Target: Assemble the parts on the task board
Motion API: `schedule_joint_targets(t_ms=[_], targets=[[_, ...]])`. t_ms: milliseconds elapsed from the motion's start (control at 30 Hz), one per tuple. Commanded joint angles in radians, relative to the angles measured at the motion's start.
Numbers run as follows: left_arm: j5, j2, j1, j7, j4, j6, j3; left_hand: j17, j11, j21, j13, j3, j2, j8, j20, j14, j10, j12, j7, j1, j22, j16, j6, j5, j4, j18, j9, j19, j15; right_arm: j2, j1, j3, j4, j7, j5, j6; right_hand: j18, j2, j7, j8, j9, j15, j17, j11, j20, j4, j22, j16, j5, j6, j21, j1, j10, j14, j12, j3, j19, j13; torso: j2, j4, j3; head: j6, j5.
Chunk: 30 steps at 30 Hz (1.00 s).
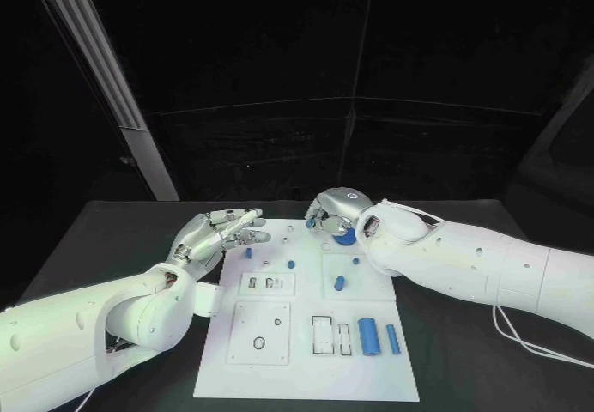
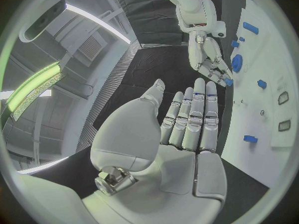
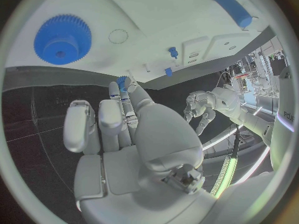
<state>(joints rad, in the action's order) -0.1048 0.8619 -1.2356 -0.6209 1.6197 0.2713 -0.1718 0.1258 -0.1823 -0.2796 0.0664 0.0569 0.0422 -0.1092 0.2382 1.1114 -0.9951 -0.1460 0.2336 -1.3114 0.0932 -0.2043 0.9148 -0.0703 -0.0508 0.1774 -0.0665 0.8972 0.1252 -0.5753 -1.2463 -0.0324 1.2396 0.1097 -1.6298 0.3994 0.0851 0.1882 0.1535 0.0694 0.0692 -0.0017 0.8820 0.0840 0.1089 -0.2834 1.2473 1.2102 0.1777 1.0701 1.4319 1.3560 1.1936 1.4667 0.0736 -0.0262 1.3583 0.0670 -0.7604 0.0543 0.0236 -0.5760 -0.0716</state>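
The white task board [image 1: 310, 360] lies in the middle of the black table. My right hand [image 1: 336, 209] hovers over the board's far edge and pinches a small blue part [image 3: 121, 80] at its fingertips; the part [image 2: 228, 81] also shows in the left wrist view. Just beside that hand a blue gear [image 1: 345, 237] sits on the board, partly hidden by the arm. My left hand [image 1: 219, 233] is at the board's far left corner, fingers [image 2: 196, 117] stretched out straight and holding nothing.
A thick blue cylinder [image 1: 367, 336] and a thinner blue peg [image 1: 392, 339] lie near the board's right side. A blue piece [image 1: 336, 282] and smaller blue pieces [image 1: 291, 264] stand mid-board. Several rectangular slots [image 1: 322, 335] lie toward the near end.
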Motion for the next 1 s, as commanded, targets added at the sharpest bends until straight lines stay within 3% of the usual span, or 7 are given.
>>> schedule_joint_targets(t_ms=[33,233,667,1000], targets=[[-0.005,-0.003,-0.002,-0.003,-0.001,-0.018,0.001,0.001,0.0,0.006,-0.001,0.0,0.009,0.004,0.002,-0.002,0.004,0.003,0.008,0.001,-0.001,0.005,-0.008,-0.005,0.004,0.007,0.001,0.003,0.003,0.024,-0.004,0.001,-0.024,0.0,0.013,0.033,-0.016,0.001,0.001,-0.002,-0.001,0.002,0.004,0.0,0.001,0.001,0.003,0.006,0.004,0.004,0.006,-0.014,0.004,-0.001,-0.006,0.008,0.008,-0.001,-0.005,0.0056,0.0018,0.0,-0.001],[-0.005,-0.006,-0.002,-0.004,-0.005,-0.02,0.001,0.001,0.0,0.006,-0.001,0.0,0.009,0.004,0.002,-0.002,0.004,0.003,0.008,0.001,-0.001,0.005,-0.008,-0.005,0.004,0.007,0.001,0.003,0.003,0.07,-0.004,0.001,-0.064,0.0,0.016,0.019,-0.017,-0.001,0.001,-0.003,-0.001,0.003,0.007,0.001,0.001,0.002,0.004,0.008,0.003,0.003,0.007,-0.02,0.003,0.0,-0.007,0.01,0.009,-0.002,-0.009,0.0107,0.0032,0.003,-0.003],[-0.005,-0.007,-0.002,-0.003,-0.005,-0.021,0.001,0.001,0.0,0.007,-0.001,0.0,0.009,0.004,0.002,-0.002,0.005,0.004,0.008,0.0,-0.002,0.006,-0.008,-0.005,0.005,0.007,0.001,0.003,0.003,0.12,-0.004,0.001,-0.104,-0.001,0.017,-0.01,-0.017,-0.004,0.001,-0.004,-0.001,0.003,0.007,0.001,0.002,0.002,0.008,0.009,0.003,0.002,0.009,-0.029,0.001,0.0,-0.008,0.014,0.011,-0.002,-0.013,0.0121,0.0056,0.004,0.001],[-0.005,-0.008,-0.004,-0.002,-0.005,-0.023,0.001,0.001,0.0,0.007,-0.001,0.002,0.011,0.005,0.002,-0.002,0.005,0.004,0.008,-0.001,-0.002,0.006,-0.008,-0.005,0.006,0.007,0.001,0.003,0.003,0.14,-0.004,0.001,-0.128,0.013,0.013,-0.058,-0.017,-0.007,0.002,-0.005,-0.002,0.004,0.006,0.001,0.002,0.003,0.009,0.01,-0.004,0.001,0.01,-0.038,0.001,0.0,-0.008,0.019,0.011,-0.002,-0.013,0.0101,0.0047,0.0,0.004]])
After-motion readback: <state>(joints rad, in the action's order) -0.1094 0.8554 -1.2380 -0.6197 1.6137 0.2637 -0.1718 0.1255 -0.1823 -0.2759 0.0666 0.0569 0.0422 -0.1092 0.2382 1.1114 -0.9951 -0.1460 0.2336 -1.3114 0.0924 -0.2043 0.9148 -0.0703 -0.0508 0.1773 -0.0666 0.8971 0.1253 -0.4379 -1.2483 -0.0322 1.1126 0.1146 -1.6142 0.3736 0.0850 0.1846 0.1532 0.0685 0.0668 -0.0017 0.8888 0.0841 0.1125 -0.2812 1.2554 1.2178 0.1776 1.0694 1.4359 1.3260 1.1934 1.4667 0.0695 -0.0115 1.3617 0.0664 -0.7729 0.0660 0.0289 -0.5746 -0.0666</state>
